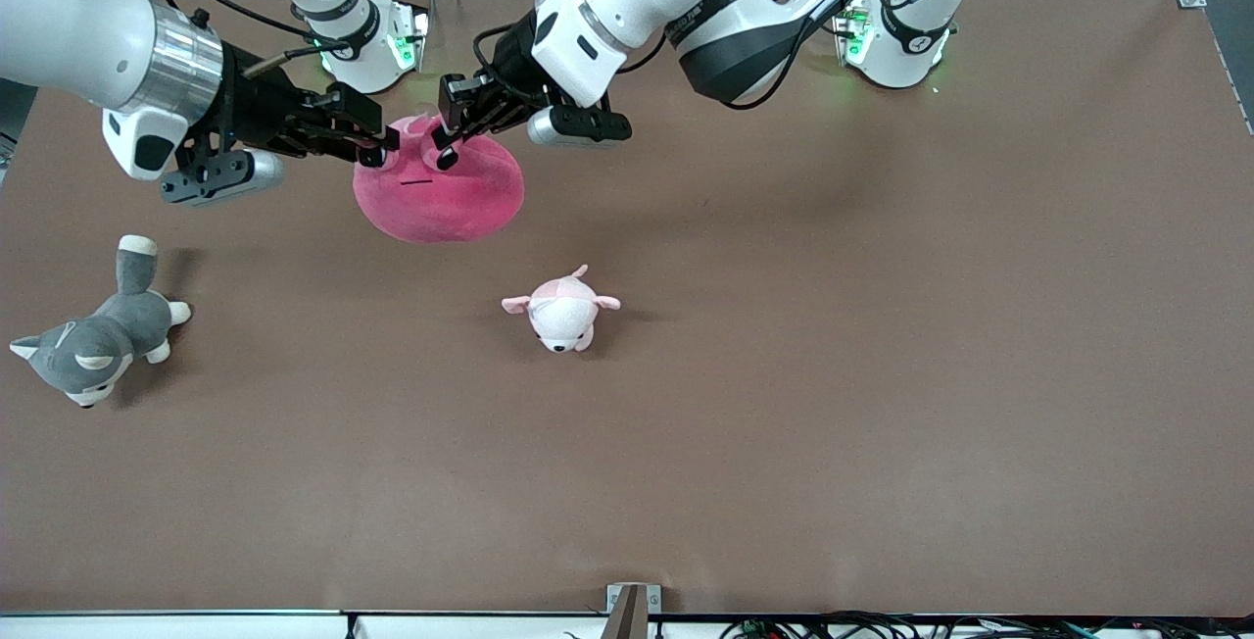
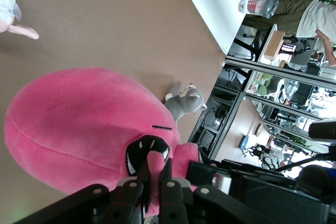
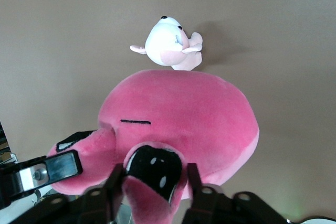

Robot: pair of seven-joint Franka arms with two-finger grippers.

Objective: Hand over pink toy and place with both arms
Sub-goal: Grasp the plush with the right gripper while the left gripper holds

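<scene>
1. Handover was the step in hand, judging by both grippers meeting on the pink toy (image 1: 438, 190), which hung in the air above the brown table (image 1: 882, 374) toward the right arm's end, close to that arm's base.
2. The right gripper (image 1: 373, 147) had its jaws closing around one top nub of the plush; in its wrist view a fold of pink fabric (image 3: 152, 182) sat between the open fingers, and the round body drooped beneath.
3. The left gripper (image 1: 443, 141) reached across from its own base and was clamped on the nub beside it, its fingers (image 2: 153, 182) pinching plush close to a black eye.
4. The left hold looked firm while the right gripper closed, probably so the toy could not drop before one arm let go.
5. Below, the pale pink-and-white plush (image 1: 561, 312) and the grey dog (image 1: 93, 335) lay on the table, well apart and untouched.
</scene>
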